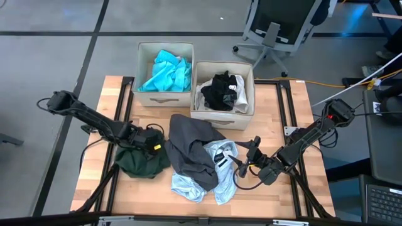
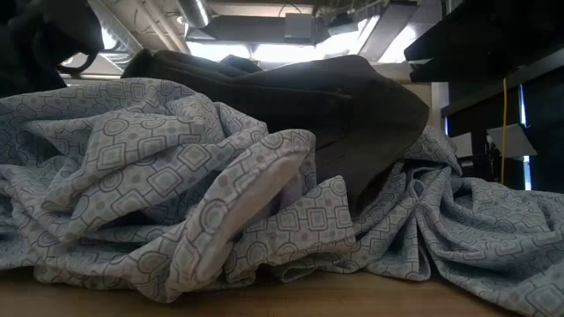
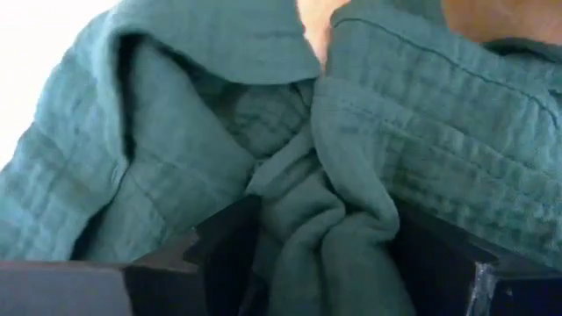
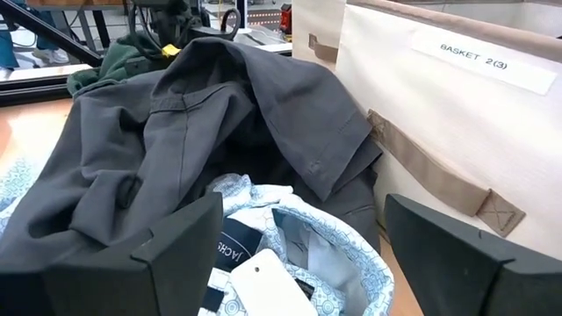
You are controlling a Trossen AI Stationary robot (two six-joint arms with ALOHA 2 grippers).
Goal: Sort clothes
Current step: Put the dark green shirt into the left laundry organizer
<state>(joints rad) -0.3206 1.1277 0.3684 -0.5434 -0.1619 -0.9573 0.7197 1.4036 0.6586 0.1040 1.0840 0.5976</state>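
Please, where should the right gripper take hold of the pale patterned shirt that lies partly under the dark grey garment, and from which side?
Probably at the collar, which stands up in a raised fold directly before the open right gripper. Come from the right side of the pale patterned shirt, where it lies uncovered; the dark grey garment covers much of its left part, so a grip there would likely catch both.

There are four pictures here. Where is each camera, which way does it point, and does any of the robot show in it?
High view: overhead, looking straight down at the table, both arms and two beige boxes.
Low view: at tabletop height, facing the patterned pale blue-grey shirt; dark parts of the robot show at the upper left and upper right.
Left wrist view: on the left arm, its left gripper shut on the dark green garment.
Right wrist view: on the right arm, its open right gripper over the pale shirt's collar.
Shared: the dark grey garment appears in the high, low and right wrist views.
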